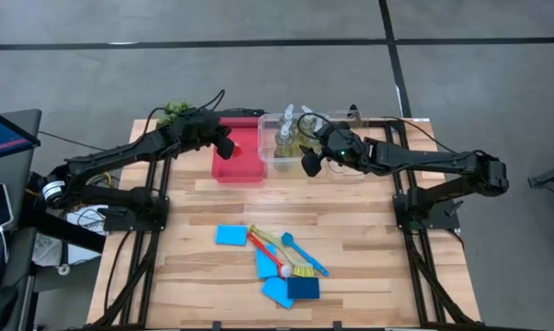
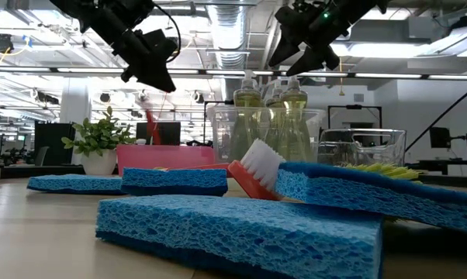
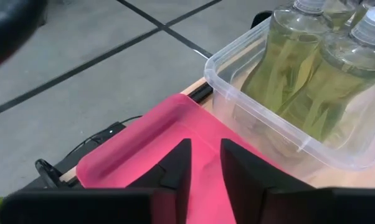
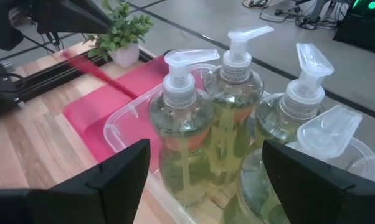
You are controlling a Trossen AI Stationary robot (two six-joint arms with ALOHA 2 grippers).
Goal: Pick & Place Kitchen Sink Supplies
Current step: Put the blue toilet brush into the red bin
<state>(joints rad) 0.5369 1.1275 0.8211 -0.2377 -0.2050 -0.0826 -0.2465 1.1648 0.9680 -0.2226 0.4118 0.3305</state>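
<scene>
Several clear bottles of yellow-green liquid (image 4: 228, 118) stand upright in a clear bin (image 1: 270, 147). My right gripper (image 4: 206, 186) hangs open just on the near side of them and above them, touching nothing. My left gripper (image 3: 205, 174) hovers over the red tray (image 1: 240, 164), its fingers a narrow gap apart with nothing between them. A thin red blurred brush (image 4: 97, 71) shows slanting at the tray under it. Blue sponges (image 1: 231, 235) and red, yellow and blue brushes (image 1: 286, 253) lie on the table near its front edge.
A second clear bin (image 1: 349, 165) stands right of the first. A small green plant (image 1: 176, 110) in a white pot sits at the table's far left corner. A darker sponge (image 1: 303, 288) lies in the pile. Bare wood lies between the pile and the tray.
</scene>
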